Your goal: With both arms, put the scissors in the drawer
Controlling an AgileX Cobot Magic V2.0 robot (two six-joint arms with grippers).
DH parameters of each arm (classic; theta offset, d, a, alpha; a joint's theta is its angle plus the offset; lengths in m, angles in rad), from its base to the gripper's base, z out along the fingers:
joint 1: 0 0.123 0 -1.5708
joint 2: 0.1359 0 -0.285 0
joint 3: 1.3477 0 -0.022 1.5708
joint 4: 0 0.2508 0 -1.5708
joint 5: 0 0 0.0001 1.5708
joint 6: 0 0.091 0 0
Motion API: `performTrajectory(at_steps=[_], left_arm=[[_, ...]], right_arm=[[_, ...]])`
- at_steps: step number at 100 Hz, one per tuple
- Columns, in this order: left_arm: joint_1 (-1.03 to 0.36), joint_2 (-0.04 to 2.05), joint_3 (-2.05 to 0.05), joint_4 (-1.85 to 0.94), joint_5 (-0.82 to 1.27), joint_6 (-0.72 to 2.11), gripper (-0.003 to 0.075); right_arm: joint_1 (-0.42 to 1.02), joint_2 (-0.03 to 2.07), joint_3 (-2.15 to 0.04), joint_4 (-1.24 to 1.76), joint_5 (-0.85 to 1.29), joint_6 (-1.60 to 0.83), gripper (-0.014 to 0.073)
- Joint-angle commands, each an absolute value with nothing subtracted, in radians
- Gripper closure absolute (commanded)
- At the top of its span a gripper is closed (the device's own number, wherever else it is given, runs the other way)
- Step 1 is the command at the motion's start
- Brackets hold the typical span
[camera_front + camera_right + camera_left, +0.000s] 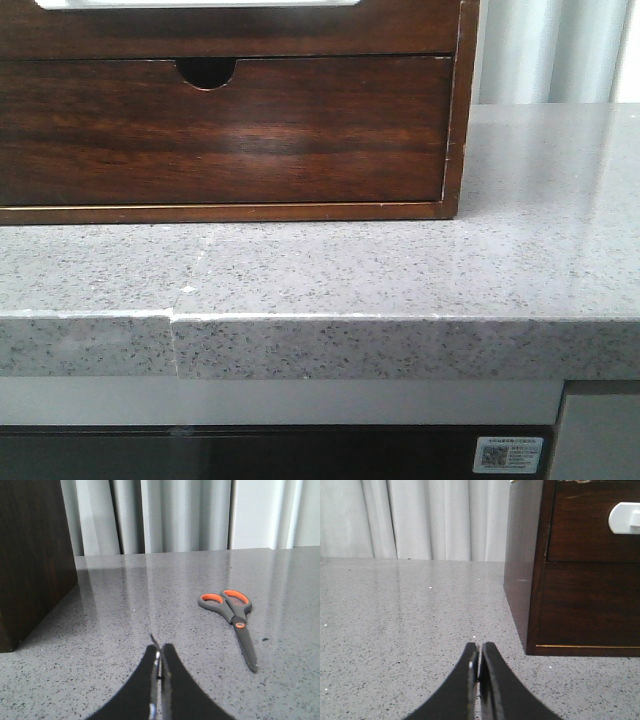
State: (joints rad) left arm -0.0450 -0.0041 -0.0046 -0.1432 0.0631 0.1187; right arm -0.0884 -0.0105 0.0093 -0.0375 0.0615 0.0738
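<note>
The scissors [239, 625], grey with orange-lined handles, lie closed and flat on the speckled grey countertop [125, 610]; they show only in the right wrist view. My right gripper [159, 652] is shut and empty, short of the scissors and off to one side. The dark wooden cabinet [455, 120] holds two drawers. The plain-fronted upper drawer [230, 30] is closed and carries a whitish round-cornered piece [625, 517]. My left gripper [479, 650] is shut and empty, low over the counter beside the cabinet's corner [537, 605]. Neither gripper shows in the front view.
The lower drawer [220, 130] has a half-moon finger notch [206, 72] and is closed. The counter's front edge [320, 345] runs across the front view, with a seam [172, 320] at the left. White curtains [175, 515] hang behind the counter.
</note>
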Motion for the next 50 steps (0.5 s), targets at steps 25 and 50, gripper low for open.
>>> performTrajectory(at_steps=[25, 50], left_arm=[[-0.053, -0.035, 0.031, -0.15, -0.017, 0.118, 0.0741], [-0.053, -0.035, 0.031, -0.15, -0.017, 0.118, 0.0741]], right_arm=[[-0.094, -0.021, 0.027, -0.038, -0.015, 0.069, 0.0662], [-0.094, -0.021, 0.027, -0.113, 0.012, 0.069, 0.0662]])
